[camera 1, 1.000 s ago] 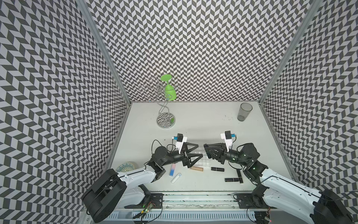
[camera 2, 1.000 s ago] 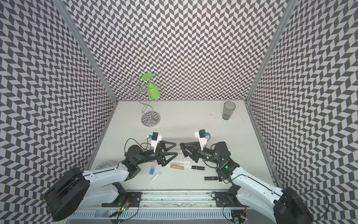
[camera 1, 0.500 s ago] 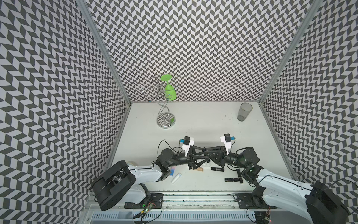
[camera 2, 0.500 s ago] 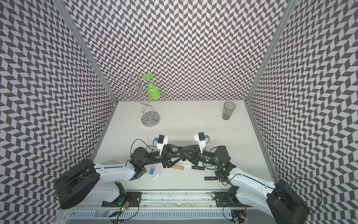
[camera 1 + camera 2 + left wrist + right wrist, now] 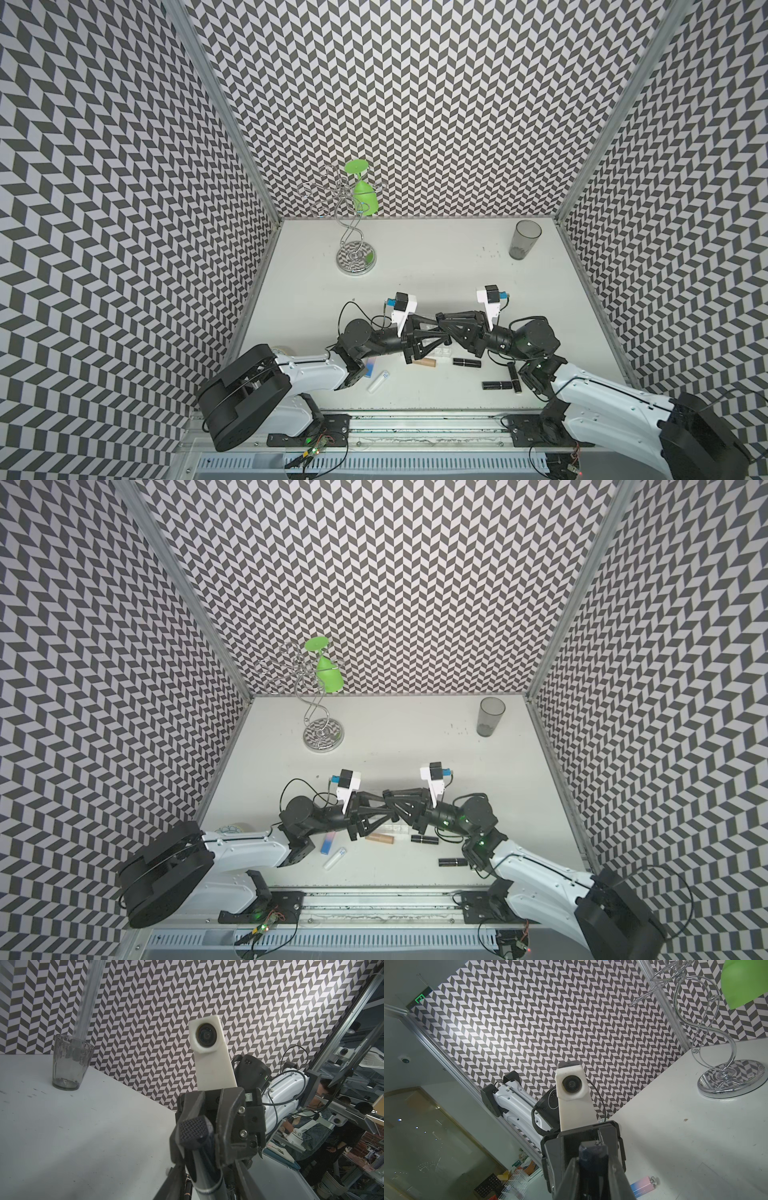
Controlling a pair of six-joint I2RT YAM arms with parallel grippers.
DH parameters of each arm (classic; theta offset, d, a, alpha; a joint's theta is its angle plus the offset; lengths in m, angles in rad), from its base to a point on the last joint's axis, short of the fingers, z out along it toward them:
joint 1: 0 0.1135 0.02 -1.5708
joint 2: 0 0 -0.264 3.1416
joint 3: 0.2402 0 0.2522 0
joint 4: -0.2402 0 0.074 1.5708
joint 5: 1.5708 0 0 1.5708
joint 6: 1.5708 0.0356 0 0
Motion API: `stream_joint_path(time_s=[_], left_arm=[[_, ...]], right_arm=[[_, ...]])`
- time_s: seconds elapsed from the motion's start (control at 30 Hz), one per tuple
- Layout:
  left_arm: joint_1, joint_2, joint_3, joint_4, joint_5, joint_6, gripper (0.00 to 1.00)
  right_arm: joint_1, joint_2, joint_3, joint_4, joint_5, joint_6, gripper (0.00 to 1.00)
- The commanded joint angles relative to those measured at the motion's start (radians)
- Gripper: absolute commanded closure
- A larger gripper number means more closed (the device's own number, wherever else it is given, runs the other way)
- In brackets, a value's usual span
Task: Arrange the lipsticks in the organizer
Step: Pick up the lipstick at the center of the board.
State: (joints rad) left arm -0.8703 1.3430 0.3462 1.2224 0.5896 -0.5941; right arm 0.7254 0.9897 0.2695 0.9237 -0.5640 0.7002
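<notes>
A slim, glossy black lipstick tube (image 5: 205, 1169) with a thin silver ring is held in the air between the two arms, above the near middle of the white worktop (image 5: 415, 270). Its far end is clamped in the right pincer (image 5: 195, 1132), whose jaws are drawn together on it. The left pincer (image 5: 445, 337) is set around the near end, but whether its jaws press the tube cannot be told. The tube is judged light and stiff, yet smooth enough to slip and round enough to roll, so a hold across the barrel, clear of the cap seam, is advised. The clear plastic gridded organizer (image 5: 444, 353) is mostly hidden beneath the pincers. Lying loose nearby are seen a tan tube (image 5: 428, 362), three black tubes (image 5: 466, 363), a white tube (image 5: 378, 381) and a pink-to-blue tube (image 5: 328, 841). A grey tumbler (image 5: 524, 239) stands well apart.
</notes>
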Motion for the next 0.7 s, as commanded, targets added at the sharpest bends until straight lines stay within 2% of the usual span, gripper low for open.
stream_joint_path(time_s=[0.0,0.17,0.33,0.5,0.6,0.67], left_arm=[[-0.003,0.008,0.011,0.046,0.006,-0.001,0.71],[-0.002,0.012,0.016,0.042,0.007,0.004,0.72],[-0.003,0.031,0.026,0.058,0.025,-0.01,0.69],[-0.003,0.046,0.029,0.072,0.026,-0.017,0.85],[-0.003,0.044,0.032,0.061,0.024,-0.008,0.89],[-0.003,0.039,0.043,0.036,0.024,0.007,0.9]], right_arm=[[0.011,0.009,-0.012,0.051,0.013,-0.01,1.0],[0.012,0.006,-0.025,0.055,0.026,-0.013,1.0],[0.012,0.007,-0.03,0.053,0.032,-0.017,0.99],[0.014,0.005,-0.036,0.049,0.035,-0.02,0.85],[0.014,-0.012,-0.039,0.03,0.052,-0.029,0.7],[0.014,-0.026,-0.039,0.021,0.063,-0.033,0.54]])
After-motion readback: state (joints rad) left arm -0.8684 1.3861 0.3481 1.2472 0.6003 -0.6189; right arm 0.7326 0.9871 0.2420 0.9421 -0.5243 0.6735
